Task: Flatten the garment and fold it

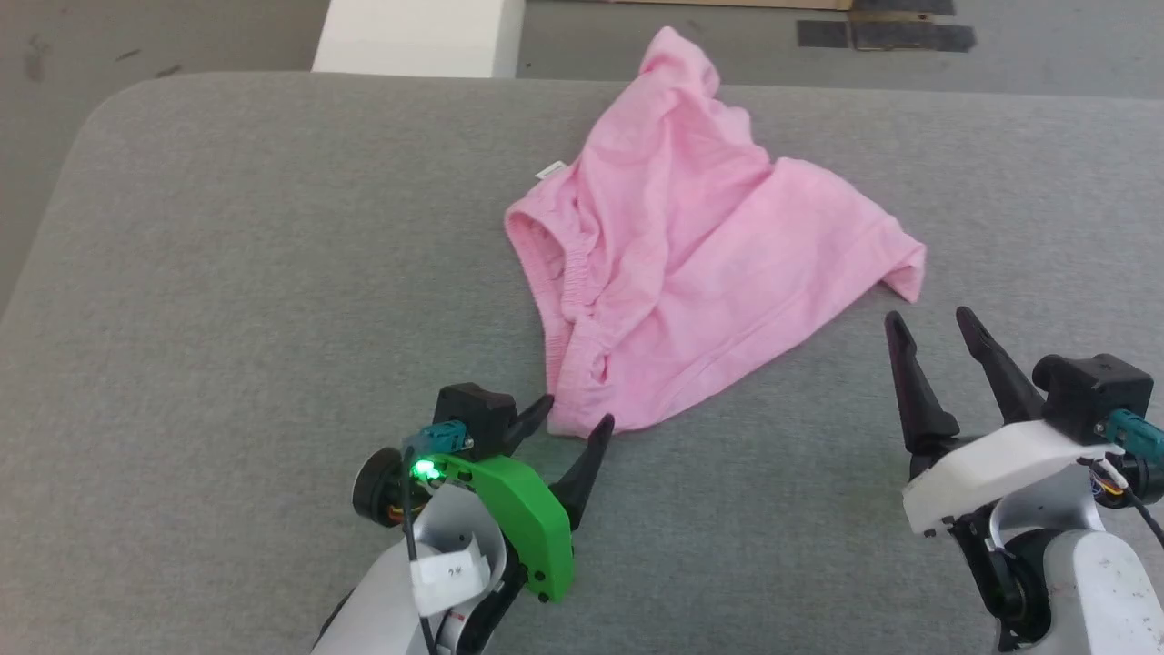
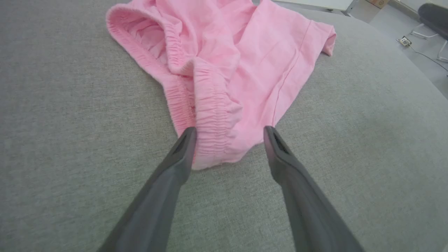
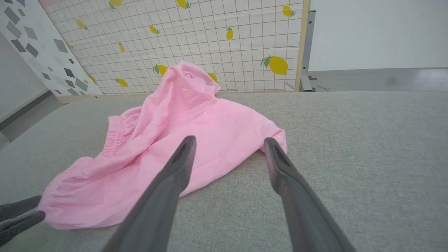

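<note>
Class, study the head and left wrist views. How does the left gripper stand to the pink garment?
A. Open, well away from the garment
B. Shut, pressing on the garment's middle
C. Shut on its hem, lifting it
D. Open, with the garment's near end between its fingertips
D: the left gripper has its fingers spread, and the gathered near end of the garment lies between the fingertips.

Grey fabric table point(image 1: 227, 273), lemon-print panel point(image 3: 227, 42), grey floor point(image 1: 637, 45)
</note>
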You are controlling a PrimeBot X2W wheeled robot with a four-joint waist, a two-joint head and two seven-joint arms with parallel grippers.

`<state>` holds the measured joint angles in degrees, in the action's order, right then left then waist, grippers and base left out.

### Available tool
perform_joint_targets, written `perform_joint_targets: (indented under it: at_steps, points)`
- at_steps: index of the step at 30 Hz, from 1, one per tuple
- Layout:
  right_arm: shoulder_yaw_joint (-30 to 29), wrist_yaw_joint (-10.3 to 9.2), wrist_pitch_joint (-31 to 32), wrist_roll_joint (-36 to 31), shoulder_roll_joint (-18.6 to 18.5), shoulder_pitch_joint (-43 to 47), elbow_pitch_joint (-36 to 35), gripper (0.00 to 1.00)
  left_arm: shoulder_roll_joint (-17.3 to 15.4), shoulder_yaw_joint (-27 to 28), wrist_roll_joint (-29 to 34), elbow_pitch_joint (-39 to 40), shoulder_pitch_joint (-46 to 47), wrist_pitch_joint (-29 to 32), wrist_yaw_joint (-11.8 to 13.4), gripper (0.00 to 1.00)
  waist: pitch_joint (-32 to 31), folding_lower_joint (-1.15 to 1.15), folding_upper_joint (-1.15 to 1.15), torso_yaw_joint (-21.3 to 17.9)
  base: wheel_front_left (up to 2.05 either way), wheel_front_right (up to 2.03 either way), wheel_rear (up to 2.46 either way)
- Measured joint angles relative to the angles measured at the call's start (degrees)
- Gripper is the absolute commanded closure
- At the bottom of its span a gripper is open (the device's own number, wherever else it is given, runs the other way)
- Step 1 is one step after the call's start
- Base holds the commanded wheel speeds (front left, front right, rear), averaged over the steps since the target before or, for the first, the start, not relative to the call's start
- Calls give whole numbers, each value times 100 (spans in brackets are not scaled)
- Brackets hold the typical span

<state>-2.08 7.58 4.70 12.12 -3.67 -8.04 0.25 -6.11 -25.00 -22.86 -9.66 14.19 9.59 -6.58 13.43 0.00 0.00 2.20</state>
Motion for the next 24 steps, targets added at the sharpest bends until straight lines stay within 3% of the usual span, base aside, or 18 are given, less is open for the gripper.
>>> perform_joint_targets:
  at_steps: [6, 7, 8, 10, 17, 24]
  points:
    - [19, -1, 42, 1, 53, 55, -133, 0, -112, 15, -54, 22, -2, 452, 94, 0, 5, 0, 0, -194, 0, 0, 0]
    - [26, -1, 42, 1, 54, 55, -133, 0, -118, 15, -55, 11, -2, 512, 124, 4, 21, 0, 0, -210, 0, 0, 0]
    - [36, 0, 43, 2, 55, 55, -132, 0, -119, 12, -74, -20, -2, 587, 141, 43, 38, 0, 0, -221, 0, 0, 0]
    - [52, 0, 43, 13, 58, 55, -127, 0, -126, -2, -78, -105, -2, 745, 187, 100, 68, 0, 0, -233, 0, 0, 0]
    - [67, 0, 103, 32, 64, 55, -105, 0, -209, 363, -212, -38, -38, 651, 480, 100, 103, 0, 0, -158, 0, 0, 0]
    - [-69, 0, 385, -214, 67, 101, -120, 0, -717, 1212, -454, 338, -564, 444, 985, 100, 85, 0, 0, 2, 0, 0, 0]
